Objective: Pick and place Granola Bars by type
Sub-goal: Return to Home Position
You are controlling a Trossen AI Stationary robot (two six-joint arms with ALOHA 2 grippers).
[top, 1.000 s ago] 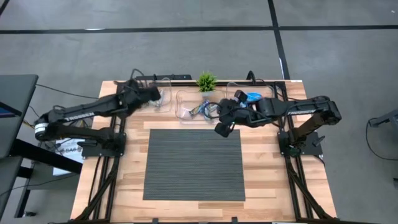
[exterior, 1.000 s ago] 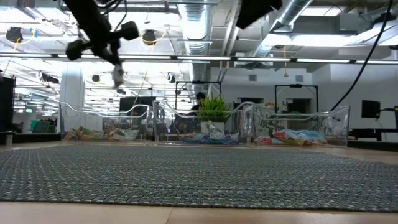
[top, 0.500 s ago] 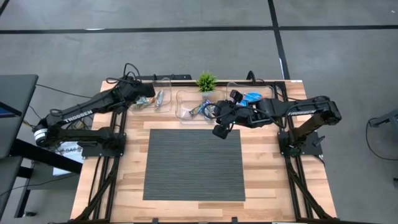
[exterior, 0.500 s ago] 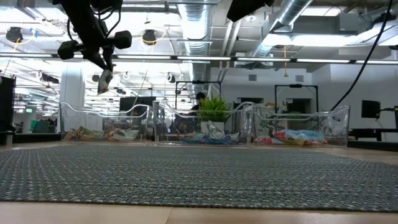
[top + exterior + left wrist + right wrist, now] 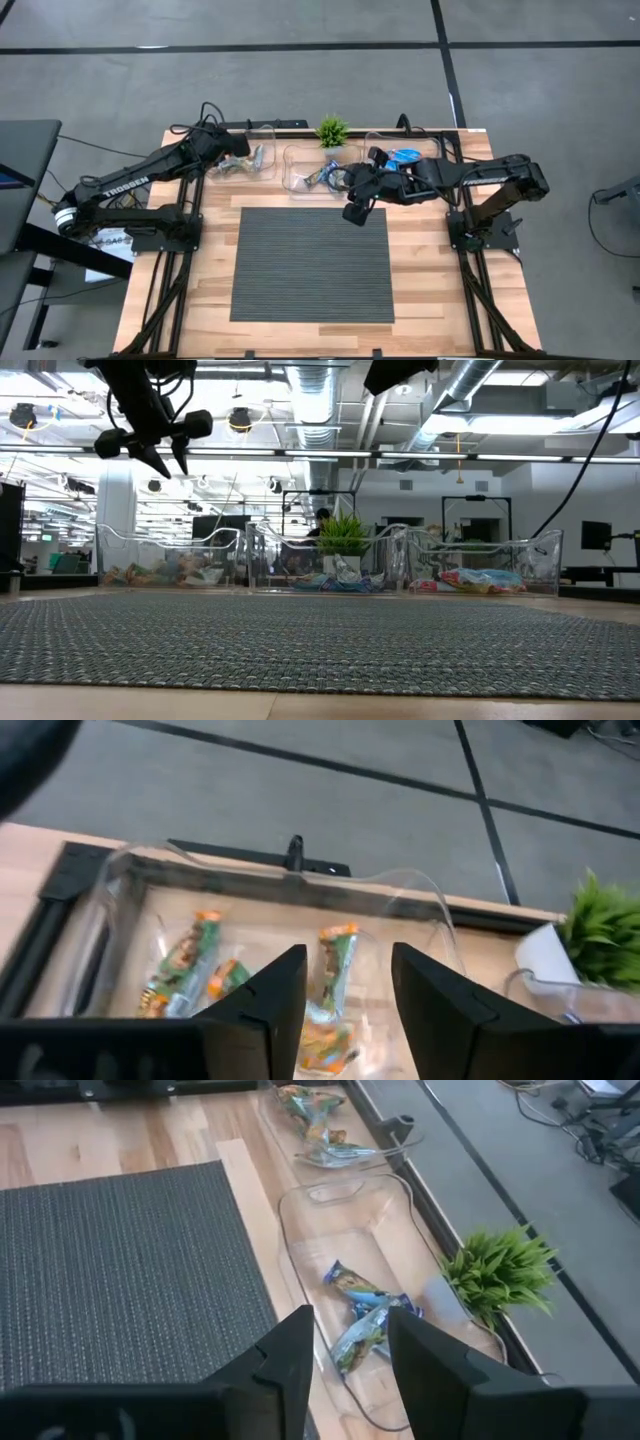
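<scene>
Right, the wooden table [image 5: 215, 290] fills the high view, with a ribbed grey mat [image 5: 310, 262] across its middle and nothing lying on it. The left arm [image 5: 130, 180] reaches in from its side towards the back edge, and the right arm [image 5: 480, 172] folds in from the other.

Three clear bins stand in a row along the back, with a small potted plant [image 5: 331, 131] just behind the middle one.

The left gripper [image 5: 348, 955] hangs above the left bin [image 5: 400, 880], fingers pointing down, jaws spread and empty. Below it, tan-green granola bars [image 5: 185, 960] lie on the bin floor, well apart from the fingers.

The right gripper [image 5: 350, 1315] sits over the mat's back edge, just in front of the middle bin [image 5: 300, 1210], jaws released, nothing between them. Blue-and-tan granola bars [image 5: 365, 1305] lie in a loose heap in that bin.

In the right bin [image 5: 545, 555], bright blue granola bars [image 5: 475, 580] lie on the bin floor.
</scene>
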